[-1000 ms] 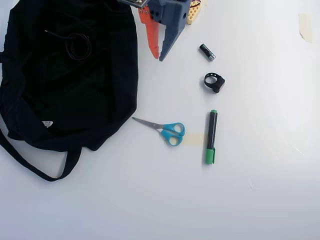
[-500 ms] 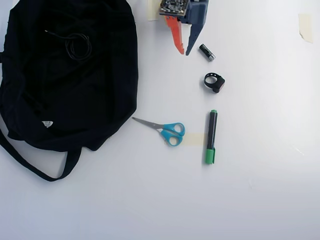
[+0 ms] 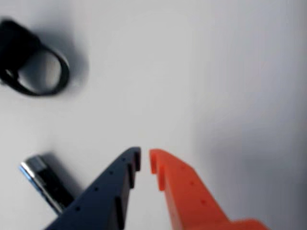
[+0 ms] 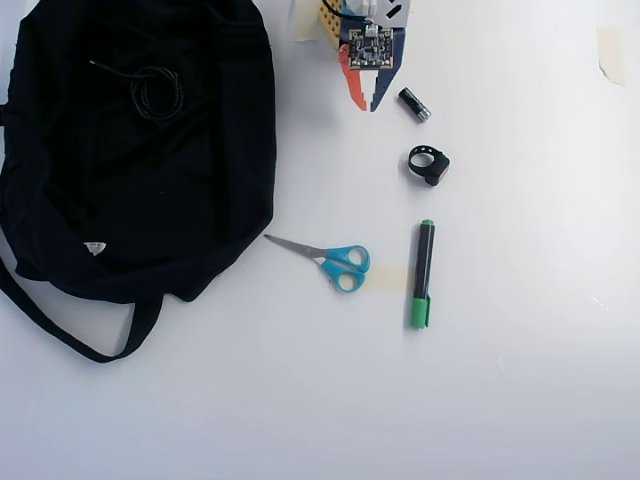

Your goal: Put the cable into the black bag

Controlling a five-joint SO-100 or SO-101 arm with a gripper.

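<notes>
A: Overhead view: cable point(image 4: 155, 92) is lying on the black bag point(image 4: 140, 190), upper part, coiled in a small loop w/ a short loose end running up-left. Black on black, so hard to read. Can't tell if it sits on top of the fabric or already in the opening.

B: How'd it handle, you reckon?

A: Light, thin, floppy. Loop prob. sags or unwinds if lifted by one strand. I'd pinch across the bundled side of the coil where the turns lie together, not the loose end. Bag's soft too, so fabric could get nipped along w/ the cord.

B: Gripper point(image 4: 366, 104)?

A: Near top edge, well apart from the bag, over bare table point(image 4: 520, 380). Wrist view: blue and orange fingers point(image 3: 177, 187) nearly together, just a slim gap at the tips, nothing between them.

B: Clutter?

A: Small battery point(image 4: 414, 104) just beside the tips, on their right in overhead view. Black ring strap point(image 4: 429, 165) near, below that; easy to mistake for the cable, it's not. Green marker point(image 4: 423, 273) and blue-handled scissors point(image 4: 330, 260) lower down, clear of any path to the bag. Bits of tape point(image 4: 610, 52) at the far right corner. Nothing lies betw. gripper and coil except the bag's own edge.
</notes>
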